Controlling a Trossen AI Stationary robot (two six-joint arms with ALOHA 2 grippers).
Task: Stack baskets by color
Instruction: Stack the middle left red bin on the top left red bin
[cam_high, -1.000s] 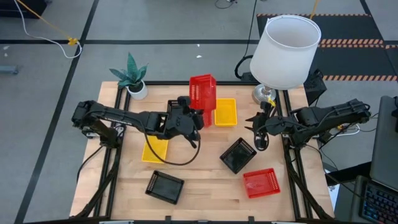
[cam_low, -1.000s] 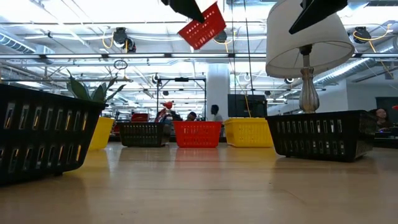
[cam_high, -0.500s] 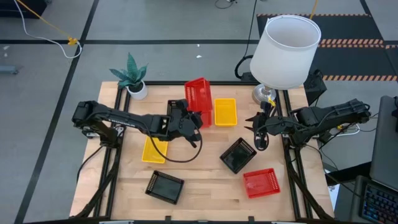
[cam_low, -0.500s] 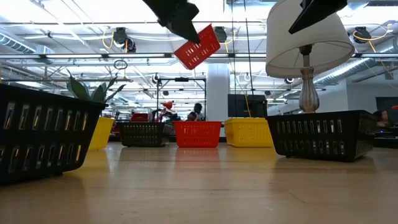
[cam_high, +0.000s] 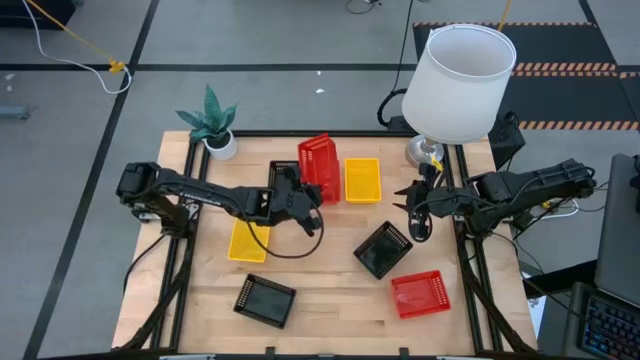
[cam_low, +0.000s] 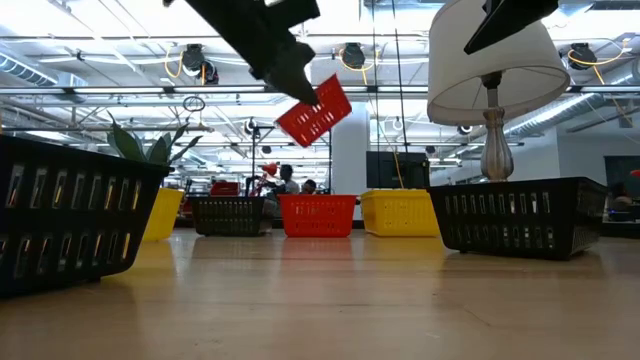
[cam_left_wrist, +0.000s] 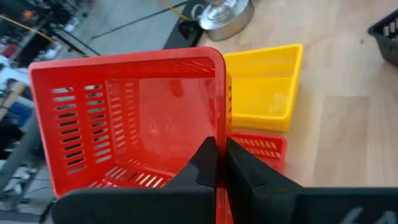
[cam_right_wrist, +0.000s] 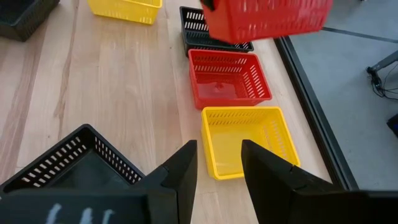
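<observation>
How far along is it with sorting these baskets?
Nothing looks stacked yet. In hand: the left tool grips a red basket in the air, over a second red basket on the table. Left: the third red basket lying apart, plus the yellow baskets and black baskets. The right tool waits open.

Tilted red basket (cam_high: 317, 163) aloft

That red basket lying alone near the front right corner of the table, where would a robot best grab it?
By one long rim of the red basket, coming straight down from above. It sits upright and open-topped, its thin slotted wall fitting between two fingers. The right end effector is nearest.
</observation>
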